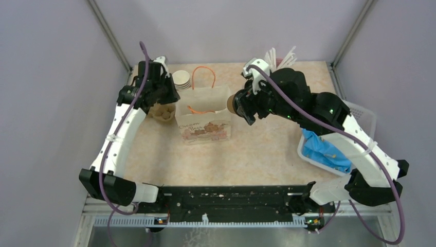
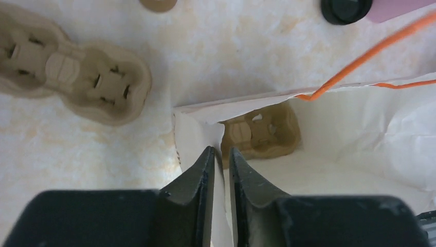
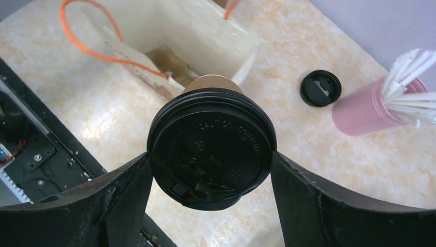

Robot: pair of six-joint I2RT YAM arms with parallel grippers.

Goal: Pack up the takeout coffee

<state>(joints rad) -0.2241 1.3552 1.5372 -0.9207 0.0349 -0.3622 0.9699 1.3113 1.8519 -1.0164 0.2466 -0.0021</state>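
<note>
My right end effector [image 3: 212, 160] is closed on the takeout coffee [image 3: 212, 135], a small brown paper cup with a round black plastic lid. One finger sits on each side of the lid's rim. I hold the cup off the beige marbled worktop [image 1: 267, 149], tipped over so the lid faces my wrist. Its brown base points at the right upper edge of the white paper bag [image 1: 203, 123], just beside it. The bag has orange cord handles. It stands upright near the middle of the worktop with its mouth open.

My left end effector [image 2: 220, 152] is at the bag's left side, one finger inside and one outside the thin paper wall. The fingers are drawn close together, but a narrow slit shows between them. I cannot tell whether they actually pinch the paper.

A moulded tan cardboard cup carrier [image 2: 259, 131] lies at the bottom of the bag. A second tan carrier [image 2: 77, 77] rests on the worktop just left of the bag.

Beyond the bag are a stack of white-rimmed paper cups [image 1: 181, 78] and a loose black lid [image 3: 320, 88]. A pink tumbler [image 3: 362, 110] holding white straws stands next to the loose lid. A white basket [image 1: 360, 110] with blue cloth in it sits at the right edge.
</note>
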